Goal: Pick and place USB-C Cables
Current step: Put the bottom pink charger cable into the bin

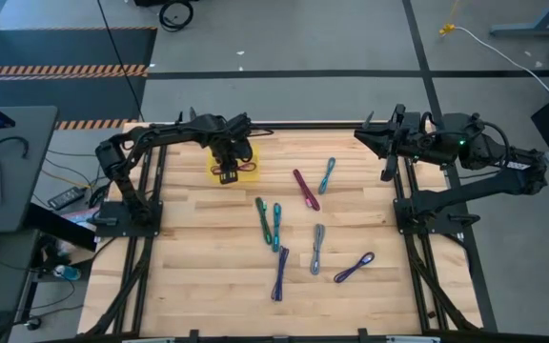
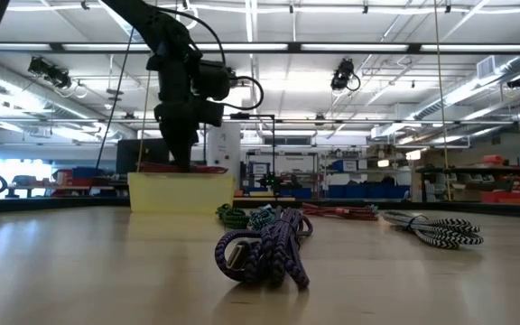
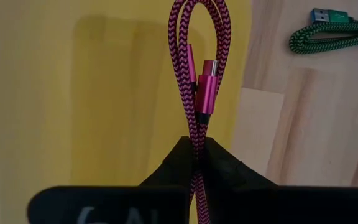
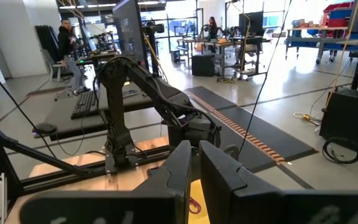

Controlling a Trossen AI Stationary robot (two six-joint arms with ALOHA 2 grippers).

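My left gripper (image 1: 227, 162) stands over the small yellow tray (image 1: 248, 170) at the table's far left and is shut on a magenta-maroon USB-C cable (image 3: 201, 56). That cable's looped end and metal plug (image 3: 207, 93) reach out past the fingertips above the tray floor. Several other folded cables lie flat mid-table: maroon (image 1: 305, 189), teal-blue (image 1: 327, 175), green (image 1: 262, 217), teal (image 1: 276, 229), grey (image 1: 317, 248) and two purple (image 1: 280, 273) (image 1: 354, 268). My right gripper (image 4: 194, 165) waits shut above the far right edge. My left gripper pinches the magenta cable between its two fingers (image 3: 179, 163), on the doubled strands (image 3: 197, 140) just behind the plug. The fingers come from above, pointing down into the tray, and lie along the bundle. The loop sticks out past the fingertips; whether it touches the tray floor I cannot tell.
The wooden table (image 1: 189, 276) has bare room along its near and left parts. In the low view a purple cable (image 2: 264, 253) lies close by, with a striped grey one (image 2: 436, 230) to its right. The arms' bases stand at the left and right edges.
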